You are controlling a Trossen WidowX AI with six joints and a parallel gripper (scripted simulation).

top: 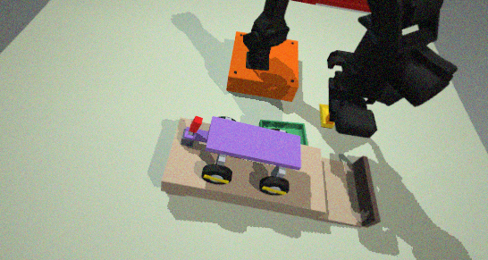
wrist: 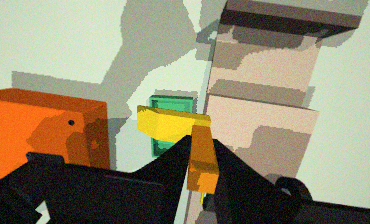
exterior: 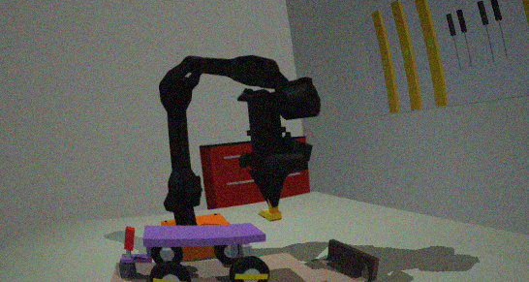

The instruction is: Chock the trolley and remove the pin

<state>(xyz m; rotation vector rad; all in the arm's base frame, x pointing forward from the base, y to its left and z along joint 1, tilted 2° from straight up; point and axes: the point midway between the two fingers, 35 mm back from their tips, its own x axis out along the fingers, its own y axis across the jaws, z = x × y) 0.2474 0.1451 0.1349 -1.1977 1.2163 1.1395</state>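
Wrist view: can make out smooth wedge-faced yellow chock (top: 327, 115) (exterior: 270, 214) (wrist: 171, 125), with squared matte orange handle (wrist: 202, 150). In exterior view, see chock up in the air, well apart from trolley (top: 255, 143) (exterior: 203, 235). Note flat purple slab for trolley deck, with round black tyres, pale hubs and yellow bars across the near pair. Stands on tan, wood-coloured ramp (top: 176, 174) (exterior: 291, 265) (wrist: 286, 115), flat-faced and straight-edged, with dark brown upright board (top: 367, 190) (exterior: 353, 260) (wrist: 291, 17) at downhill end. At uphill end, find stop pin (top: 196, 124) (exterior: 129, 237) upright in place, with blocky red head. Beside ramp, on the robot's side, find shallow rectangular green tray (top: 307, 134) (wrist: 172, 97). Near it, see boxy orange block (top: 286, 52) (exterior: 213, 219) (wrist: 16, 130) beneath arm, with small dark dots near corners.

Pincer: black gripper (top: 332, 118) (exterior: 274, 203) (wrist: 200, 142), closed on orange handle, with fingers narrowly parted by its thickness. Points downward, tapering to handle; carries chock well apart from trolley's wheels.
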